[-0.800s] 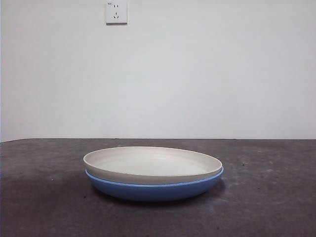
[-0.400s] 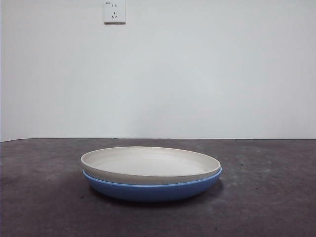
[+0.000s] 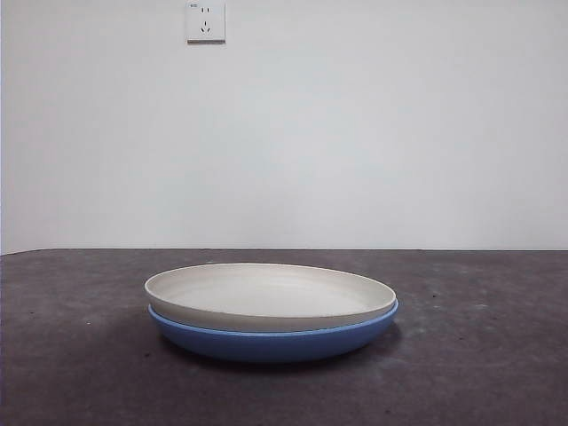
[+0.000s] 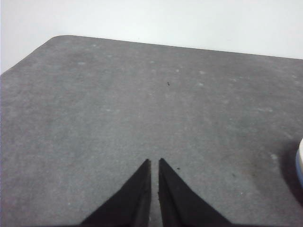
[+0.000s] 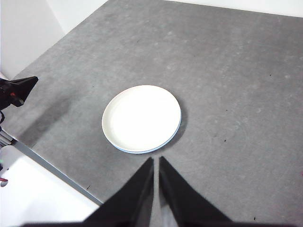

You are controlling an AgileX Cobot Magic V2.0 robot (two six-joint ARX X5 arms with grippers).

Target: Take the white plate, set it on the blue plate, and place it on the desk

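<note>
The white plate (image 3: 271,295) sits nested in the blue plate (image 3: 275,340), and the stack rests on the dark speckled counter (image 3: 479,355), a little left of the middle in the front view. The white plate's rim stands above the blue one all the way round, and only a band of blue shows beneath it. Seen from the right wrist camera, the white plate (image 5: 141,117) covers nearly all of the blue plate (image 5: 177,130), which appears only as a thin blue crescent along one edge. The right gripper (image 5: 155,161) hangs high above the counter (image 5: 236,94), well apart from the stack, its jaws pressed nearly together with only a slim gap between the tips and nothing in them. The left gripper (image 4: 154,162) is over a bare stretch of counter (image 4: 94,118), its jaws likewise drawn close with a narrow slit and gripping nothing; a sliver of the plate stack shows at the edge of its view. In the right wrist view a black tip of the other arm (image 5: 16,90) shows at the counter's edge, well apart from the plates. A white wall socket (image 3: 206,21) is mounted high on the pale wall (image 3: 373,133) behind the counter.
</note>
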